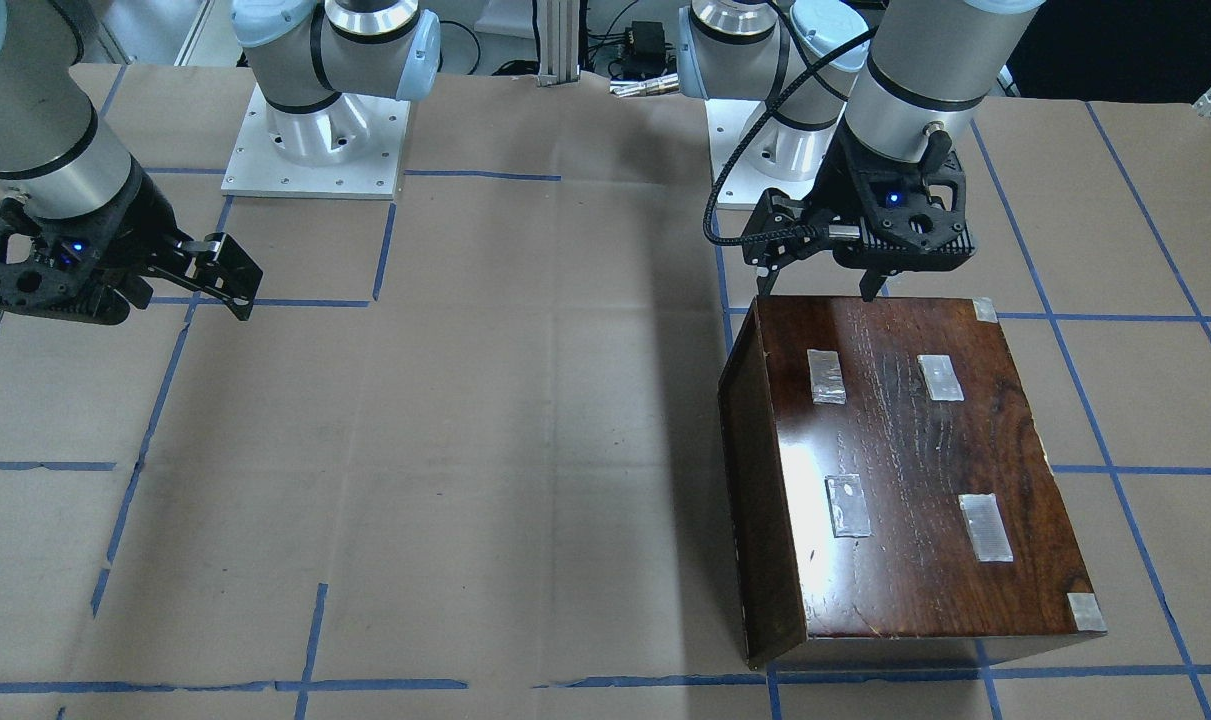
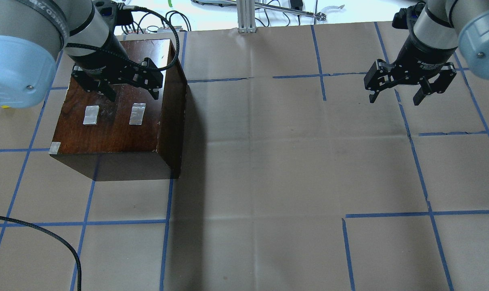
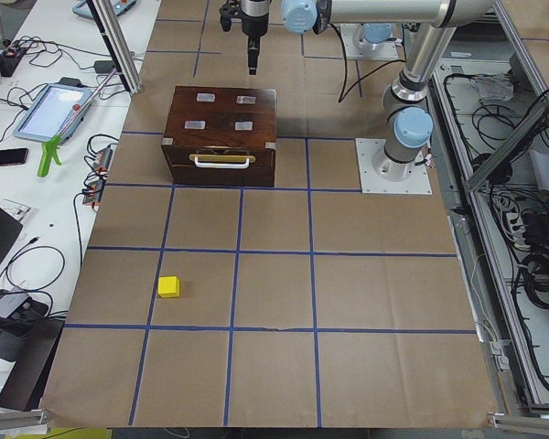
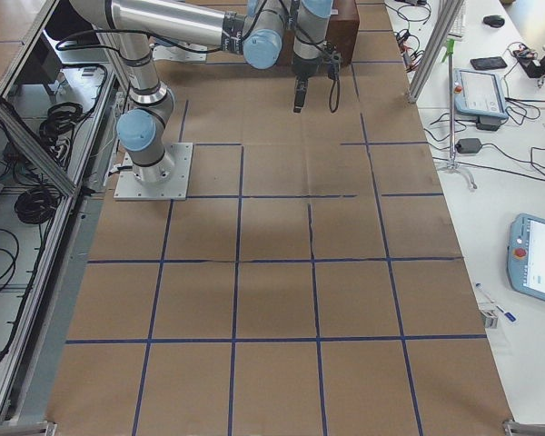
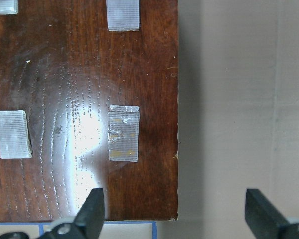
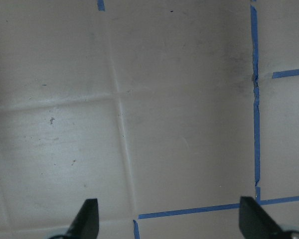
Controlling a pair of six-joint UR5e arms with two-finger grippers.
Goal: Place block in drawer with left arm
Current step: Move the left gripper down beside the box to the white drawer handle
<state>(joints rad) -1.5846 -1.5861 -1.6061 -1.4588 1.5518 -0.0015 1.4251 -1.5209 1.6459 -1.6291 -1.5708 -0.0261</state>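
Block (image 3: 168,286) loose on surface (image 3: 274,274), 7 o'clock of box (image 3: 221,114) in left-side view.
I see left tool (image 2: 133,95) released over box top; right tool (image 2: 394,99) released.

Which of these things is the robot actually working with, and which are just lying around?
Part of the job: yellow block, wooden box with its shut drawer, left gripper, open above the box.
Just lying about: right gripper, open and idle; tablet and phone on the side bench.

Brown paper (image 2: 268,161) gridded with blue tape (image 2: 389,214) lies beside a white bench (image 4: 527,182) (cables (image 3: 23,46), a tablet (image 3: 57,105)).
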